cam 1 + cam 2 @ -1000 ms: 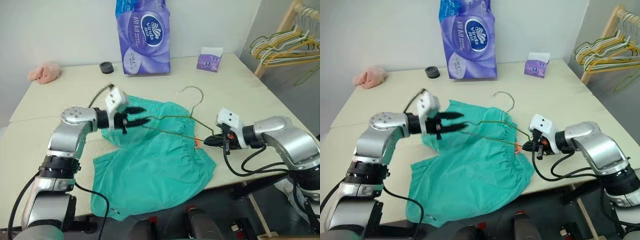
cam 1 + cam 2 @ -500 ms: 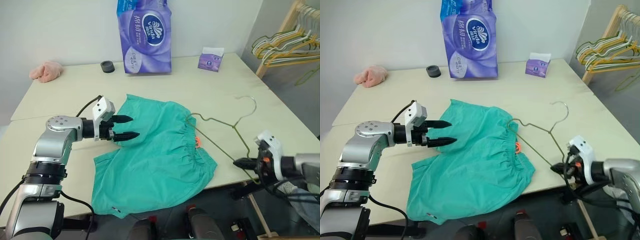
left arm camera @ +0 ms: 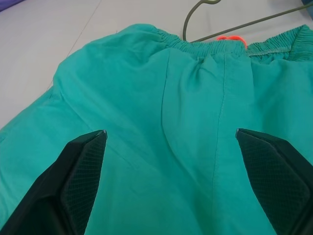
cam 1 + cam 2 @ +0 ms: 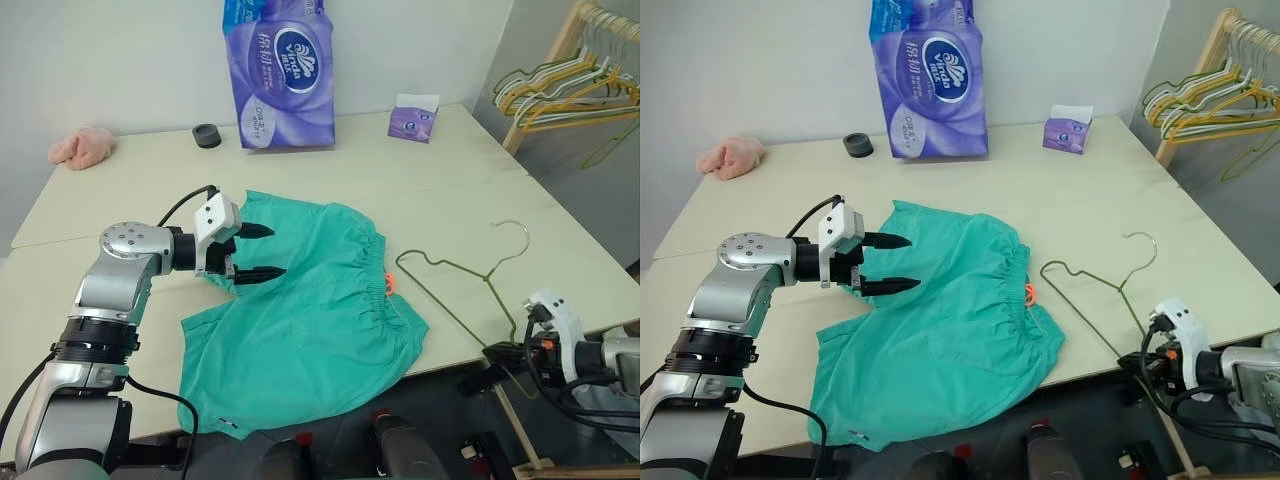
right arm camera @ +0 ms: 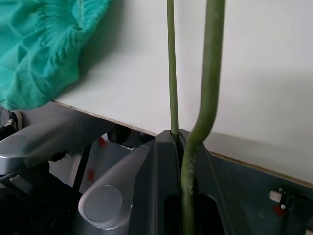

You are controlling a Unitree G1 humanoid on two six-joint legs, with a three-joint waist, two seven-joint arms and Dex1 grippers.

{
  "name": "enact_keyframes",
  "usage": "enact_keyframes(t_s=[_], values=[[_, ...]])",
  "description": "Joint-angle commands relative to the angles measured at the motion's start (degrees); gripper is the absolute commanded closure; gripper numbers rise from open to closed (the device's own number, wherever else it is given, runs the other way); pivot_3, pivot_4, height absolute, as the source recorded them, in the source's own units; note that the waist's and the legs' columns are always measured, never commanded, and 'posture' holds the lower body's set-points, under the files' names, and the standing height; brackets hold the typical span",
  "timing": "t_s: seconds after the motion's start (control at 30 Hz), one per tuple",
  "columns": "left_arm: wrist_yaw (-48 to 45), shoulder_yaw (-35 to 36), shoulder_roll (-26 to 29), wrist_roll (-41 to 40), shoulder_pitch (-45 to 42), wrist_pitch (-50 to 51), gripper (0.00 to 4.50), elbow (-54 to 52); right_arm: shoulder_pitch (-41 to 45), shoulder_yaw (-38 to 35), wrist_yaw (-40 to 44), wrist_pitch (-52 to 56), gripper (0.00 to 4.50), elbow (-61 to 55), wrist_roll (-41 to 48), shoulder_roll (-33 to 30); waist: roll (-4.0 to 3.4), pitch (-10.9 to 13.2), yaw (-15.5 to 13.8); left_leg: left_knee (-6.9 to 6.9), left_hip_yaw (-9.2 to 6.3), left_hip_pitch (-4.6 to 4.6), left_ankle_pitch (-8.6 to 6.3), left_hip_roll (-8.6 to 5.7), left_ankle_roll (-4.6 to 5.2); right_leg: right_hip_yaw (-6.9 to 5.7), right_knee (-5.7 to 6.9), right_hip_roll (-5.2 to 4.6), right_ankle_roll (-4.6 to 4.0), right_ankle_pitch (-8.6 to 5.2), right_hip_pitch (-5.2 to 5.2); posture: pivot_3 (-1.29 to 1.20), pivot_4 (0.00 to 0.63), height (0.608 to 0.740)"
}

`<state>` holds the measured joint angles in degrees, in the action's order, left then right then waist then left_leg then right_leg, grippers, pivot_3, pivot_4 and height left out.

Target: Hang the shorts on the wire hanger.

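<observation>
The teal shorts [image 4: 310,310] lie spread flat on the table, the gathered waistband toward the right with a small orange tag [image 4: 388,283]; one leg hangs over the front edge. My left gripper [image 4: 272,251] hovers open just above the shorts' left part, nothing between its fingers [image 3: 78,176]. The thin green wire hanger [image 4: 455,283] lies on bare table right of the shorts, apart from them, its hook toward the far right. My right gripper [image 4: 497,352] is at the table's front edge, shut on the hanger's near corner, and the wire [image 5: 172,73] runs out from between its fingers.
A tall purple tissue pack [image 4: 280,70], a small purple box [image 4: 413,118], a black roll [image 4: 206,135] and a pink cloth [image 4: 80,147] sit along the back of the table [image 4: 440,190]. A wooden rack with bunched hangers [image 4: 560,80] stands beyond the right edge.
My right gripper has drawn the hanger off the shorts, rightward and down to the table's front edge. My left gripper has opened and moved slightly back; the shorts have settled flat.
</observation>
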<state>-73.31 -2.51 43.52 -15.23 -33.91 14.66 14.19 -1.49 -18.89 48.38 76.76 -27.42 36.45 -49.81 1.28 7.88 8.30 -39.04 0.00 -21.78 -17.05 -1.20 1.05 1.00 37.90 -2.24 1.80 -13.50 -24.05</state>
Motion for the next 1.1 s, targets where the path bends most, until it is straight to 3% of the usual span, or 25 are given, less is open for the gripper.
enact_keyframes(t_s=[0.03,0.33,0.6,0.73,1.1], values=[[0.36,0.70,0.68,0.17,-0.80,-0.60,0.04,-0.97,1.79,0.39,1.60,-1.16,4.50,-4.00,3.69,-1.76,0.00,0.00,-0.01,0.00,0.00,0.00,0.00,0.00,0.00,-0.01,0.00,0.01,0.00,0.00,0.00,-0.26,0.130,0.740],[1.84,1.18,0.81,1.14,-1.15,-1.62,0.04,0.42,4.12,6.89,0.84,-2.80,4.50,-7.49,6.21,-2.66,0.03,0.02,-0.21,0.00,-0.02,-0.01,0.00,0.01,0.00,-0.02,-0.02,0.00,0.01,-0.01,0.00,-0.25,0.130,0.740],[-5.82,-0.06,4.30,-2.94,4.53,3.10,0.04,-7.52,2.58,1.11,0.40,-3.50,4.50,-0.68,6.35,-3.59,0.03,0.02,-0.19,0.00,0.01,-0.01,0.00,0.02,0.00,0.02,-0.03,-0.05,-0.01,0.01,-0.02,-0.24,0.130,0.740],[-4.27,0.28,3.77,-2.36,4.75,3.05,0.04,-7.57,0.31,-1.93,0.01,-3.22,4.50,2.21,6.94,-2.85,0.06,0.04,-0.52,0.02,-0.04,-0.01,0.00,0.05,0.00,-0.04,-0.01,-0.04,-0.01,0.00,-0.01,-0.24,0.130,0.740],[-3.69,-0.21,3.55,-1.22,3.24,2.26,0.04,-5.60,1.68,2.89,-1.27,-3.29,4.50,2.96,7.43,-1.12,0.06,0.04,-0.19,0.00,0.01,0.00,0.00,0.05,0.01,0.01,-0.02,0.00,0.18,-0.10,0.00,-0.24,0.126,0.740]])
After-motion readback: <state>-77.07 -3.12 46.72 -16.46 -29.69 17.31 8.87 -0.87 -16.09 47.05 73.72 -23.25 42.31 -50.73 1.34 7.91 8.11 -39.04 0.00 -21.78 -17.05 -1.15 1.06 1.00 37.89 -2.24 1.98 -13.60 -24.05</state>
